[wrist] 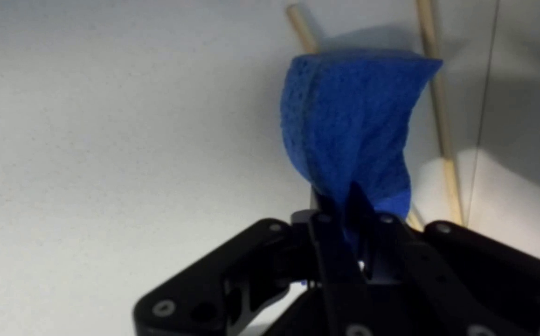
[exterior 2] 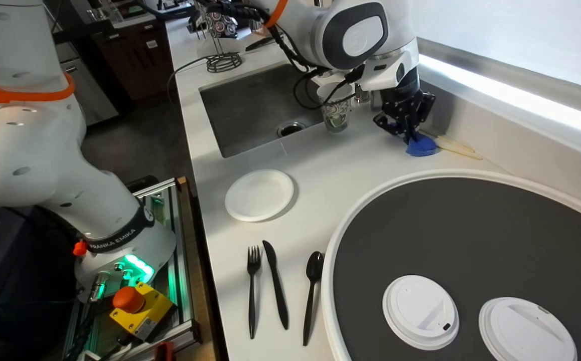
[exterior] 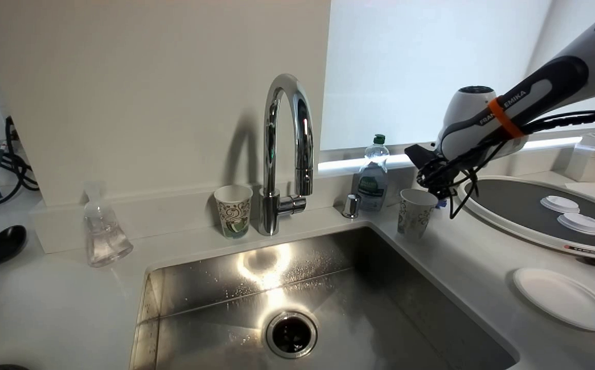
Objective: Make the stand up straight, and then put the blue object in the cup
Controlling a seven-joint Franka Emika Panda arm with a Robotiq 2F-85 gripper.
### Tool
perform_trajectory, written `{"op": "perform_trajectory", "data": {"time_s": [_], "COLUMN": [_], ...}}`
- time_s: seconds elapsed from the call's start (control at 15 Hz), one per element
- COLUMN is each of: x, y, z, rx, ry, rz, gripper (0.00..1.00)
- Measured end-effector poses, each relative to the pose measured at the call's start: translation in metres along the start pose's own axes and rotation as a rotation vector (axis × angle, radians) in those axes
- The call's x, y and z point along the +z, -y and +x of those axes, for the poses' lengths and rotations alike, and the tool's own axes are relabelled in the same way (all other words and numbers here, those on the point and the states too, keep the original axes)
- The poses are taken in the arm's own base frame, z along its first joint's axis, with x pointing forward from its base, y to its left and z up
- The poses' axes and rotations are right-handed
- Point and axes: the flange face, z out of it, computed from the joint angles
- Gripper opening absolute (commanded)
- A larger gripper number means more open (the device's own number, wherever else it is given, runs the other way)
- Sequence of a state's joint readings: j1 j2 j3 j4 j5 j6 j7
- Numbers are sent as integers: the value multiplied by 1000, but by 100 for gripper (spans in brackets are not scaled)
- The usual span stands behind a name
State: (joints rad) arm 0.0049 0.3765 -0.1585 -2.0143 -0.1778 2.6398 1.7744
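Observation:
The blue object is a soft blue sponge (exterior 2: 423, 146), also large in the wrist view (wrist: 363, 116) and mostly hidden behind the cup and arm in an exterior view (exterior: 441, 204). My gripper (exterior 2: 413, 138) points down at the back of the counter. In the wrist view its fingers (wrist: 340, 205) are closed on the sponge's near part, which bends between them. The sponge is at or just above the counter, over thin wooden sticks; I cannot tell if it is lifted. No plain white cup or stand shows. An upright patterned paper cup (exterior: 416, 213) stands by the sink corner, also here (exterior 2: 337, 108).
Another patterned cup (exterior: 234, 210) stands by the faucet (exterior: 272, 154). A dish soap bottle (exterior: 372, 177) stands behind the sink (exterior: 215, 298). Wooden sticks (exterior 2: 458, 146) lie by the wall. A round grey board (exterior 2: 471, 225), a white plate (exterior 2: 260, 195) and black cutlery (exterior 2: 276, 286) lie nearer.

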Motion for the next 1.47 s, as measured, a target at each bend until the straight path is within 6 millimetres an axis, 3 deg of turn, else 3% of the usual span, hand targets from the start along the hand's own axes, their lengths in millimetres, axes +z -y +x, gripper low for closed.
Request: {"op": "perform_trajectory", "data": {"time_s": [0.53, 1.13, 1.47], "x": [-25, -94, -145], "y": [8, 15, 6], "z": [20, 26, 15], "rx": [-79, -153, -231], "ry": [-107, -162, -152], "rz": [55, 173, 245], "gripper": [2, 2, 2]}}
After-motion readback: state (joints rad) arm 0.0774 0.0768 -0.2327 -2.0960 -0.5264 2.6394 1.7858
